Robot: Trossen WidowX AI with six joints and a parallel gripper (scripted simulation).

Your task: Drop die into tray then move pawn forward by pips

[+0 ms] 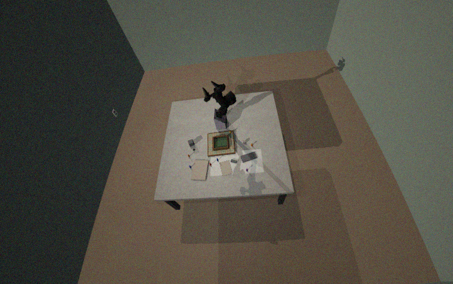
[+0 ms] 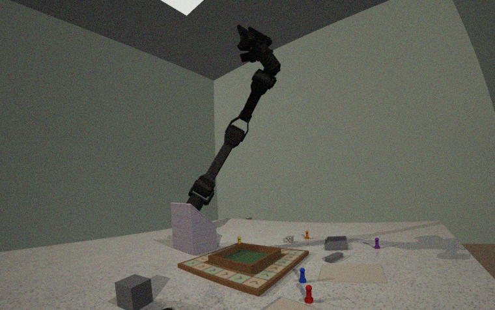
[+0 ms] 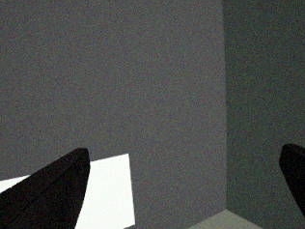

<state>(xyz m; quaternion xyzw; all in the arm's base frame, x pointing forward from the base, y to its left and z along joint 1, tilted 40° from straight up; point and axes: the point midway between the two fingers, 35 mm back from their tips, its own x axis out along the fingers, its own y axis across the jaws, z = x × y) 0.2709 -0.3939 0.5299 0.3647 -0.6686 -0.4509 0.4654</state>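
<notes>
the job appears to be at its first step, fetching the die (image 1: pixel 245 142) (image 2: pixel 288 239). in the top view, the die rests on the tabletop (image 1: pixel 187 117) (image 2: pixel 91 262), to the right of the board (image 1: pixel 220 154) (image 2: pixel 219 280), between it and the right edge. the tray (image 1: pixel 220 149) (image 2: pixel 233 265) has no die in it. the yellow pawn (image 1: pixel 229 132) (image 2: pixel 239 239) is at the board's upper right corner; it looks like the one to move later.

the end effector (image 1: pixel 207 85) (image 2: pixel 243 27) (image 3: pixel 187 157) is spread wide with nothing between its fingers, raised high and aimed up, away from the tabletop. the next move calls for swinging it over and down to the die, fingers astride it.

the arm's base (image 1: pixel 220 124) (image 2: pixel 182 230) stands between the board and the tabletop's upper edge. the upper left and upper right corners look roomy for swinging. the die lies well in from the right edge, but an orange pawn (image 1: pixel 251 144) (image 2: pixel 307 234) is just beside it, and a dark block (image 1: pixel 248 156) (image 2: pixel 336 243) lies toward the lower right corner. a steep descent would probably spare both. the pips on top are too small to read.
</notes>
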